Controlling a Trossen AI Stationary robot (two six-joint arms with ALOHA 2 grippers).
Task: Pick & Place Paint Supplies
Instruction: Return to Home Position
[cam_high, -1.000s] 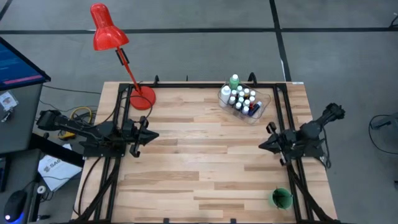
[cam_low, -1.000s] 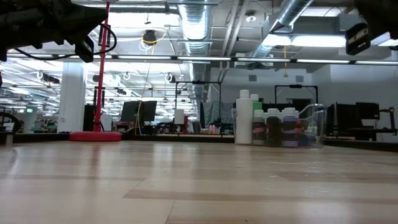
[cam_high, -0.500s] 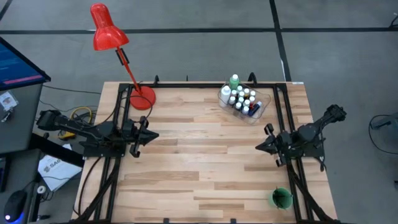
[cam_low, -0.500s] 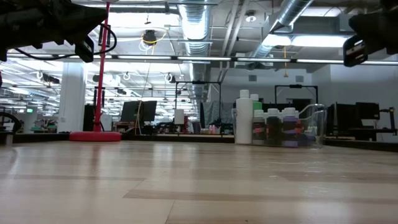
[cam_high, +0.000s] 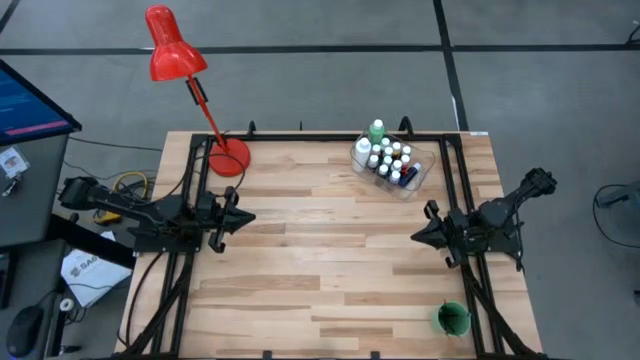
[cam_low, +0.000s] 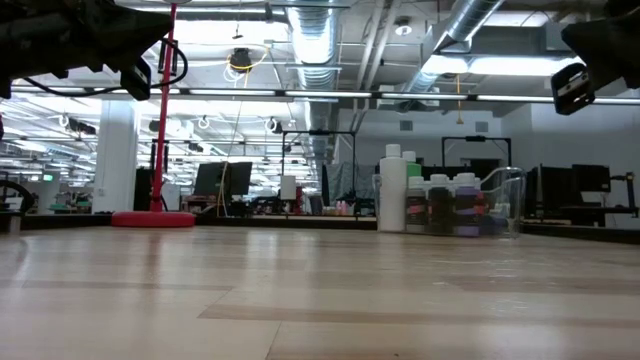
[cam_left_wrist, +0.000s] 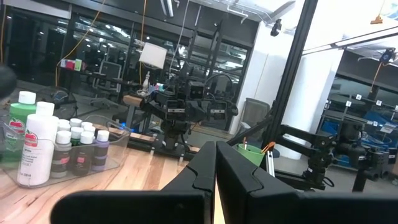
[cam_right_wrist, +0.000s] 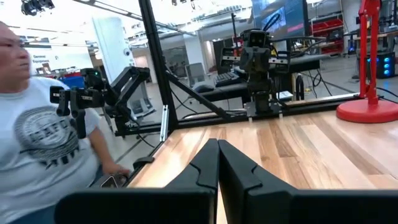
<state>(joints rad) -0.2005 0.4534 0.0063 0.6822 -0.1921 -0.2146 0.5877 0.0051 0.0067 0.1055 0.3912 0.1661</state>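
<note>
Red desk lamp (cam_high: 172, 55) on wood-plank table's (cam_high: 300, 260) far corner. Grey floor (cam_high: 330, 85) beyond lamp, dark lines across it. Blue-lit monitor (cam_high: 30, 105) left of lamp. Bare ceiling ducts (cam_low: 318, 45) overhead, bright strip lights.

Red lamp (cam_high: 230, 158) at table (cam_high: 320, 255) far-left corner; clear tub (cam_high: 422, 180) far right; green cup (cam_high: 446, 322) near right.

**Cropped, Crowded, Too Small**

From above, whatever stood in the green cup (cam_high: 441, 322) at the near right was too small to tell. The small bottles (cam_high: 385, 158) partly hid one another in the clear tub (cam_high: 422, 172). Low down, the top edge cut off the left arm (cam_low: 70, 40) and right arm (cam_low: 600, 45).
</note>
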